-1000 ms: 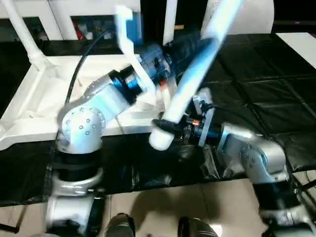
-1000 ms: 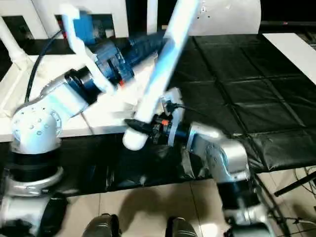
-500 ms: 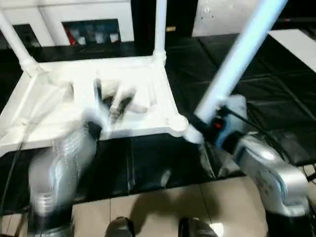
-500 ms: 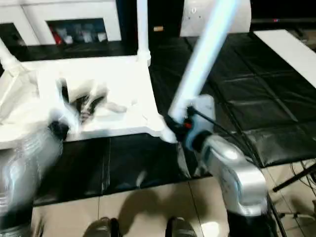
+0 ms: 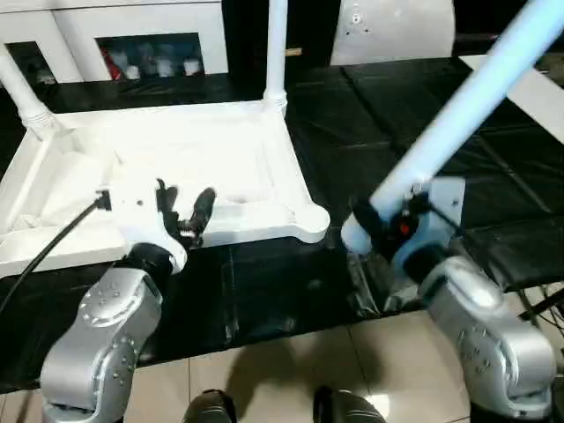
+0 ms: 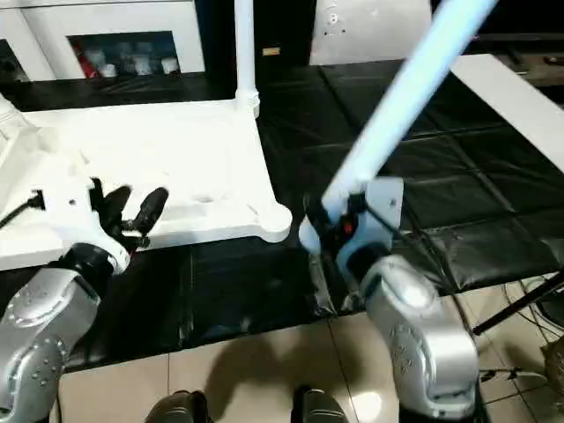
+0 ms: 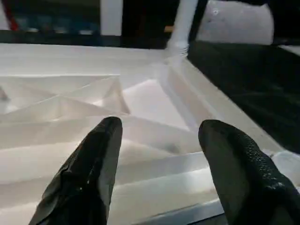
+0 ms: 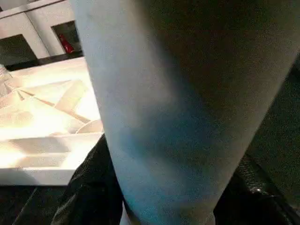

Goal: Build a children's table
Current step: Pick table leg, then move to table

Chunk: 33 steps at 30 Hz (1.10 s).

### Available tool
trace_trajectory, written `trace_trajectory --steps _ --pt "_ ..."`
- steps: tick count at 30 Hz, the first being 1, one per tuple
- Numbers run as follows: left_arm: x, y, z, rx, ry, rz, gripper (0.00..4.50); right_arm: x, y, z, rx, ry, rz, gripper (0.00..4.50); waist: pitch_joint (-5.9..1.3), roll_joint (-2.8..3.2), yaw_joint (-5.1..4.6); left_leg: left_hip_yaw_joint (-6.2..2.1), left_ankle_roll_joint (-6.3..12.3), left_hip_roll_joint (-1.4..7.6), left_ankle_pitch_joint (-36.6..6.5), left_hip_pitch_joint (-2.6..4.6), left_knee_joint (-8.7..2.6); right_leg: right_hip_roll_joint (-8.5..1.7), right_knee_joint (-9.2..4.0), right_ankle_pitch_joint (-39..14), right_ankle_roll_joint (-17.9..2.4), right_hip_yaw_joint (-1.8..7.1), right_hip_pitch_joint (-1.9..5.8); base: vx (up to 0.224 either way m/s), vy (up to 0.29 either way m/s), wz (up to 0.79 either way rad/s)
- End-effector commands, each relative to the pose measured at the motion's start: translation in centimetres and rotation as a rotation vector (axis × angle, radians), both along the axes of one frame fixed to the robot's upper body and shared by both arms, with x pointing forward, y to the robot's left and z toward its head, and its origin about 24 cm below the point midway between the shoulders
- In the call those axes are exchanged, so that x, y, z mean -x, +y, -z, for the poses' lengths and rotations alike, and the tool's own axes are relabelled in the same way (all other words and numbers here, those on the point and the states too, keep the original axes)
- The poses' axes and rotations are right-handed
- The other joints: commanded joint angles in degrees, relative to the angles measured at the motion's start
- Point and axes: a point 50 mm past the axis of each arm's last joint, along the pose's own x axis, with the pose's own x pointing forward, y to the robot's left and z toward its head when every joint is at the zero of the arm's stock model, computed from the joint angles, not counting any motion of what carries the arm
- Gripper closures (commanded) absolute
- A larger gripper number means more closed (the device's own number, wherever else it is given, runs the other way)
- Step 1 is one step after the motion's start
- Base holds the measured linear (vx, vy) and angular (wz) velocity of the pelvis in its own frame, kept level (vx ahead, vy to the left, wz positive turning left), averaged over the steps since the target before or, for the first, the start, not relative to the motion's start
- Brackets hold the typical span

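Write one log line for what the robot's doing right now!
right claw: shut on leg | left claw: open, over table top | near corner socket: empty

A black, panelled mat is covering the work surface across the frame's upper and middle part. The white table top is lying on it upside down at left. Beige tiled floor is showing along the bottom edge.

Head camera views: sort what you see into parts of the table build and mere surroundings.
Part of the job:
- white plastic ribbed tabletop, lying upside down
- two long round white legs, upright in its far corner sockets
- long white leg clamped in the right hand

Surroundings:
- white glass-fronted cabinet
- black padded mat
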Motion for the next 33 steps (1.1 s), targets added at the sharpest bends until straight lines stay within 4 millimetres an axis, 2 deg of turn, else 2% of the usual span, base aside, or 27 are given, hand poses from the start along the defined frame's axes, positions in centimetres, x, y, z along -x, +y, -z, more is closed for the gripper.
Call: trace_trajectory --steps 1,3,4,5,6,7,8,9,10,11,12,13,15,16,18,19,21,24,25,26,27,28,29,30,31,32,33 --pt "0.3 -0.1 0.0 -0.014 0.010 -0.033 1.57 0.0 0.2 -0.7 -0.003 -0.040 -0.005 2.56 -2.99 2.19 0.18 -6.94 -4.13 3.88 -46.95 0.14 -10.87 -0.17 4.17 -15.08 -4.42 0.61 3.73 -0.041 -0.075 0.51" --pt "0.3 -0.3 0.0 0.021 0.008 -0.038 1.57 0.1 0.3 -0.8 0.016 -0.052 -0.019 2.56 -2.49 1.71 0.64 -8.18 -3.62 4.18 -49.44 0.40 -11.80 0.36 6.49 -15.00 -6.44 1.18 2.96 -0.025 -0.092 0.58" --pt "0.4 -0.3 -0.1 0.019 0.009 -0.041 1.57 0.2 0.3 -0.8 0.041 -0.066 -0.025 2.56 -2.22 0.84 1.40 -7.07 -2.29 2.38 -46.66 -0.40 -10.95 0.16 6.25 -20.90 -8.72 2.62 2.67 0.001 -0.195 0.91" --pt "0.4 -0.4 -0.2 -0.005 0.007 -0.037 1.57 0.2 0.3 -0.8 0.065 -0.080 -0.035 2.56 -1.78 -2.07 2.06 -1.96 -2.57 -5.13 -32.43 3.70 2.32 -3.09 -5.73 -50.16 -8.73 2.62 -3.56 0.001 -0.195 0.91" --pt "0.4 -0.4 -0.2 -0.028 0.004 -0.031 1.57 0.4 0.3 -0.8 0.063 -0.081 -0.050 2.56 -0.82 -2.90 1.24 -0.09 -0.11 -7.44 -20.87 7.77 12.77 -7.09 -11.43 -65.80 -8.18 -0.19 -8.75 -0.019 -0.193 0.77" --pt "0.5 -0.5 -0.3 -0.036 -0.003 -0.028 1.57 0.5 0.4 -0.7 0.035 -0.072 -0.066 2.56 -1.20 -2.11 0.76 0.70 3.05 -7.30 -15.86 3.34 10.86 -5.01 -8.52 -69.18 -3.95 5.74 -1.65 0.036 -0.127 0.29" --pt "0.5 -0.5 -0.3 -0.038 0.003 -0.036 1.57 0.6 0.4 -0.6 0.028 -0.073 -0.066 2.56 -2.14 -2.23 2.92 -0.31 4.48 -4.32 -15.84 2.40 4.68 -7.15 -5.44 -59.88 -0.66 8.55 3.18 0.036 -0.127 0.29" --pt "0.6 -0.4 -0.2 -0.043 0.009 -0.043 1.57 0.6 0.3 -0.7 0.044 -0.080 -0.056 2.56 -3.10 -1.75 3.01 -0.34 5.02 -2.30 -13.05 6.03 1.04 -2.77 -3.97 -44.52 -1.10 5.95 0.58 0.021 -0.139 0.28" --pt "0.6 -0.4 -0.2 -0.043 0.008 -0.042 1.57 0.6 0.3 -0.7 0.044 -0.079 -0.056 2.56 -3.80 -1.36 2.17 -0.88 5.93 -1.59 -10.96 5.48 -0.29 -1.54 -2.69 -34.59 -1.78 4.80 1.59 -0.054 -0.123 0.32" --pt "0.7 -0.6 -0.4 -0.035 -0.012 -0.032 1.57 0.6 0.3 -0.5 0.041 -0.058 -0.052 2.56 -4.32 -0.45 2.13 -1.03 7.15 0.38 -8.71 5.11 -1.53 -1.85 -1.97 -20.37 -4.76 4.39 2.21 -0.054 -0.123 0.32" --pt "0.7 -0.8 -0.4 -0.035 -0.012 -0.016 1.57 0.7 0.2 -0.3 0.043 -0.037 -0.052 2.56 -4.10 -0.57 1.82 -0.93 7.70 0.70 -9.89 4.47 -2.07 -2.05 -2.02 -18.24 -5.92 4.48 2.56 0.000 0.000 0.00" --pt "0.8 -0.8 -0.5 -0.037 -0.016 -0.009 1.57 0.7 0.2 -0.2 0.045 -0.033 -0.052 2.56 -2.85 -1.15 1.09 0.00 5.70 -0.44 -19.57 4.04 -2.19 -2.25 -3.97 -33.88 -3.97 3.87 2.26 -0.055 -0.024 -0.01" --pt "0.8 -1.1 -0.5 -0.056 -0.030 0.019 1.57 0.8 0.1 0.0 0.059 -0.025 -0.052 2.56 -2.68 -1.18 0.73 0.25 3.39 -1.95 -21.34 4.99 -1.01 -3.00 -6.28 -46.98 1.52 3.25 1.56 -0.027 -0.012 -0.01" --pt "0.9 -1.2 -0.5 -0.069 -0.035 0.030 1.57 0.8 0.0 0.0 0.069 -0.030 -0.048 2.56 -2.80 -0.81 0.57 -0.15 3.15 -1.62 -21.39 4.72 -1.51 -2.83 -6.56 -46.64 3.19 2.54 1.91 0.000 0.000 0.00" --pt "1.0 -1.3 -0.5 -0.037 -0.045 0.048 1.57 0.9 -0.1 0.0 0.064 -0.048 -0.042 2.56 -3.09 -0.34 0.26 -0.48 3.33 -0.89 -22.07 4.58 -2.02 -2.85 -6.96 -43.72 3.48 1.55 2.52 0.000 0.000 0.00" --pt "1.0 -1.2 -0.5 -0.034 -0.047 0.047 1.57 1.0 -0.1 0.0 0.063 -0.046 -0.041 2.56 -3.52 0.35 -0.42 -1.18 3.31 0.69 -23.42 4.12 -2.87 -2.89 -6.11 -34.77 1.38 0.82 3.31 0.000 0.000 0.00" --pt "0.9 -1.2 -0.6 -0.038 -0.048 0.040 1.57 1.0 -0.1 0.1 0.068 -0.044 -0.039 2.56 -3.03 0.58 -0.95 -1.49 2.55 1.53 -29.84 4.52 -3.75 -2.71 -5.53 -34.01 0.61 0.23 3.65 0.000 0.000 0.00" --pt "1.0 -1.0 -0.5 -0.051 -0.046 0.040 1.57 1.2 0.1 0.1 0.071 -0.046 -0.044 2.56 -1.63 0.67 -2.37 -1.69 0.75 1.66 -44.85 7.26 -4.70 -1.46 -6.33 -42.12 1.90 -1.78 3.24 0.000 0.000 0.00" --pt "1.0 -1.0 -0.4 -0.059 -0.046 0.043 1.57 1.2 0.2 0.1 0.073 -0.047 -0.045 2.56 -1.11 1.76 -2.15 -1.88 0.75 4.06 -52.76 5.57 -8.45 0.10 0.48 -36.37 1.15 -2.38 6.02 0.000 0.000 0.00" --pt "1.1 -1.0 -0.4 -0.070 -0.045 0.053 1.57 1.4 0.3 0.1 0.075 -0.050 -0.052 2.56 -1.48 1.24 0.62 -1.27 2.68 6.07 -56.74 3.17 -10.98 -0.08 11.25 -20.36 -0.45 0.66 8.11 0.000 0.000 0.00" --pt "1.1 -1.0 -0.4 -0.068 -0.045 0.054 1.57 1.4 0.3 0.1 0.075 -0.051 -0.054 2.56 -0.95 1.64 1.71 -0.22 3.53 6.25 -57.38 4.62 -11.26 -0.05 12.27 -21.95 -0.89 2.02 6.62 0.040 -0.053 0.06" --pt "1.2 -1.0 -0.4 -0.064 -0.046 0.056 1.57 1.5 0.5 0.2 0.077 -0.052 -0.060 2.56 -1.72 -2.36 -0.07 1.28 3.36 1.06 -47.17 9.92 -2.73 -1.83 2.14 -44.59 -0.88 6.61 2.42 0.142 -0.131 -0.01" --pt "1.2 -0.9 -0.3 -0.063 -0.047 0.055 1.57 1.5 0.6 0.2 0.081 -0.055 -0.070 2.56 -2.83 -2.33 2.61 1.87 7.51 -4.16 -19.79 4.25 5.86 -7.54 -5.15 -59.64 -1.33 13.18 8.57 0.142 -0.131 -0.01" --pt "1.2 -0.9 -0.3 -0.067 -0.046 0.056 1.57 1.5 0.7 0.2 0.086 -0.056 -0.075 2.56 -2.20 -2.51 3.71 0.74 8.11 -3.53 -13.77 2.29 7.67 -8.50 -5.73 -61.68 -2.14 15.06 9.44 0.178 -0.113 -0.05" --pt "1.2 -0.9 -0.3 -0.069 -0.046 0.054 1.57 1.6 0.8 0.2 0.092 -0.058 -0.081 2.56 -2.55 -1.93 4.39 -0.70 7.94 -3.71 -8.94 0.79 7.88 -7.46 -4.68 -56.88 -4.08 14.52 10.12 0.155 -0.038 0.11" --pt "1.2 -0.8 -0.3 -0.069 -0.045 0.050 1.57 1.6 0.9 0.2 0.100 -0.060 -0.088 2.56 -2.98 -1.72 4.47 -1.27 7.65 -3.30 -6.17 -0.33 5.88 -5.75 -3.78 -45.06 -8.30 12.74 11.45 0.155 -0.038 0.11" --pt "1.2 -0.8 -0.3 -0.069 -0.045 0.050 1.57 1.6 0.9 0.2 0.100 -0.060 -0.089 2.56 -3.26 0.09 4.49 -1.17 7.92 -2.49 -3.08 1.01 2.31 -2.97 -3.33 -34.17 -11.16 9.63 10.54 0.119 0.002 0.12"
